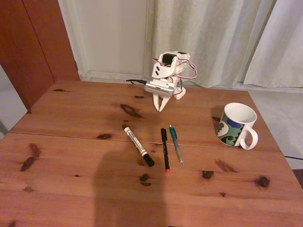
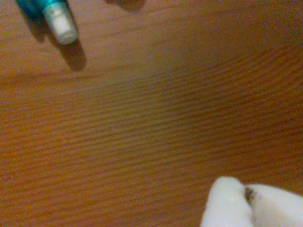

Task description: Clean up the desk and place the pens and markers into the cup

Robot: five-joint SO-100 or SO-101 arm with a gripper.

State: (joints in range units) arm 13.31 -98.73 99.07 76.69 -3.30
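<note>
White two-finger claw (image 1: 161, 109) pointed down at reddish-brown pine plank tabletop (image 1: 71, 156), tips together, holding nothing; likely parked ahead of first pick; thick white marker with black cap (image 1: 138, 145), thin black pen with red tip (image 1: 164, 149), teal-green translucent pen (image 1: 176, 144) lie side by side near claw; white swirl-patterned ceramic mug (image 1: 235, 125) upright at right in fixed view, apart from pens; nothing blocks path.
</note>
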